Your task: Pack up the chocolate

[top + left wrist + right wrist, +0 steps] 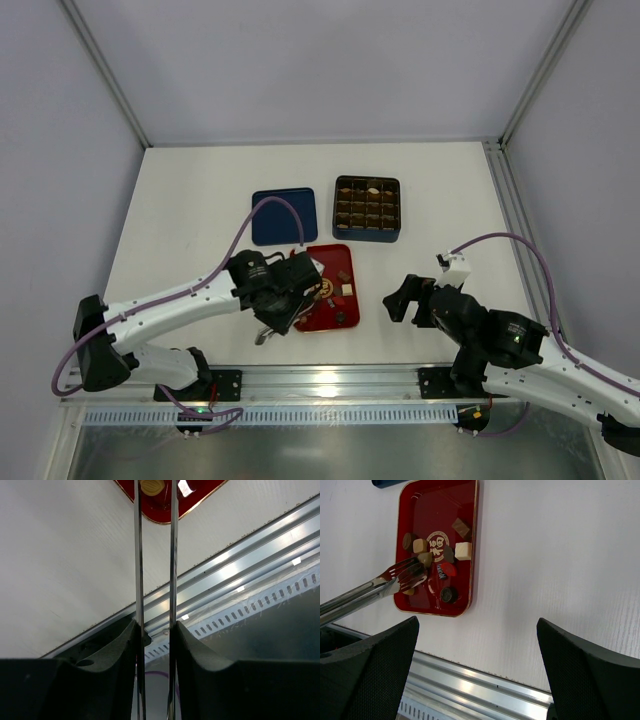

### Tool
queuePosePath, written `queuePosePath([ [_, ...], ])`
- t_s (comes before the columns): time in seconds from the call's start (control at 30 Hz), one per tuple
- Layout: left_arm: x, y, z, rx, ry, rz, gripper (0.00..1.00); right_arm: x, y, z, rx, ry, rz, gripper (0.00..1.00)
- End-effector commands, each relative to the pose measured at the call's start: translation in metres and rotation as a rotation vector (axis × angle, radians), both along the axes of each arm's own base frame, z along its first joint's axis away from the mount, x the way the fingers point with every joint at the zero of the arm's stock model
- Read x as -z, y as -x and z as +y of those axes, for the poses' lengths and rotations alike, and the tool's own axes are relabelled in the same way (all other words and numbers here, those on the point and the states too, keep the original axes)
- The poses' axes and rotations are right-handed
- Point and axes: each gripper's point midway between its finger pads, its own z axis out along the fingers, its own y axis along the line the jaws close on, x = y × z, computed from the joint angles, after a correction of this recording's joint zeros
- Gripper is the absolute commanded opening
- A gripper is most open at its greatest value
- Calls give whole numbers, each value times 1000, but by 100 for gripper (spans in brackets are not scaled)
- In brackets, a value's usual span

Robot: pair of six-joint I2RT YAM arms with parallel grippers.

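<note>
Chocolate (463,550) lies mostly loose on the red tray (435,505), which sits on the white table (200,200) near the middle of your top view. Dark, tan and cream pieces are bunched around the tray's centre.

Your left gripper (155,625) is clamped onto a pair of metal tongs (139,555). Both fingers press on the outer faces of the two blades, which run nearly parallel with a narrow gap between them. At the blades' far ends, over a corner of the tray, a round tan piece (152,486) sits between them. You cannot tell from these views whether it is lifted off the tray. Seen from the right wrist, the tongs' forked tips hang over the pieces at the tray's near-left part.

Your right gripper (477,625) is spread wide above bare table at 3 o'clock of the tray, apart from it.

The blue box (367,208) stands at 1 o'clock of the tray, with a light piece (373,190) showing in a far-row cell. The blue lid (284,216) lies flat at 11 o'clock, beside the box.
</note>
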Motion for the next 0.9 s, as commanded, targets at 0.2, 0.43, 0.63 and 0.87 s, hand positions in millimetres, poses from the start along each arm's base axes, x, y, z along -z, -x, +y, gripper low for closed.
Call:
queuePosePath([
  [0.2,-20,-8,-5,5,26,-52,26,-8,-4,4,15,-31,-20,100],
  [0.43,-31,-8,-6,3,54,-66,25,-8,-4,4,11,-29,-21,100],
  [0.63,-37,-12,-6,-3,61,-90,25,-9,-5,5,11,-32,-23,100],
  [0.87,-38,-14,-5,-3,56,-100,25,-10,-5,5,10,-28,-23,100],
])
